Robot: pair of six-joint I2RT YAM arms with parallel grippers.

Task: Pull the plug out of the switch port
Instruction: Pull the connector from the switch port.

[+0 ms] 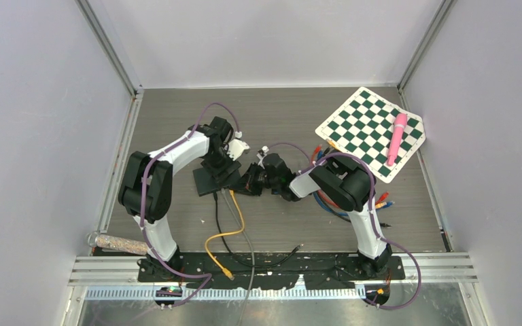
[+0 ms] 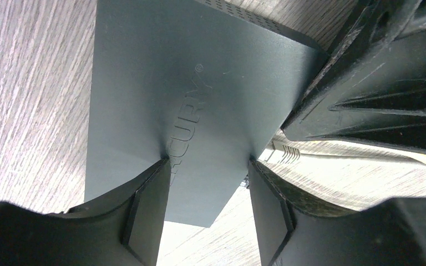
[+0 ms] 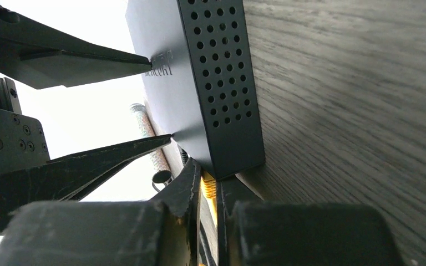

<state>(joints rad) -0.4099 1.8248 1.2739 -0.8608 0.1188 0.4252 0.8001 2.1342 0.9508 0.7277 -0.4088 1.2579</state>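
The black switch (image 1: 212, 178) lies flat at the table's middle, and its top face fills the left wrist view (image 2: 199, 94). My left gripper (image 1: 221, 163) is open, both fingertips (image 2: 155, 183) resting on that top face, spread apart. My right gripper (image 1: 246, 183) comes in low from the right and is shut on the yellow plug (image 3: 207, 187), which sits at the switch's port edge (image 3: 222, 166). The yellow cable (image 1: 235, 221) trails from there toward the near edge. A grey plug (image 2: 286, 152) shows beside the switch.
A green and white chessboard (image 1: 367, 129) with a pink cylinder (image 1: 397, 139) on it lies at the back right. Coloured cables (image 1: 380, 201) lie bundled by the right arm. A black cable (image 1: 272, 259) and a grey cable (image 1: 251, 251) run near the front. A speckled tube (image 1: 119, 242) lies front left.
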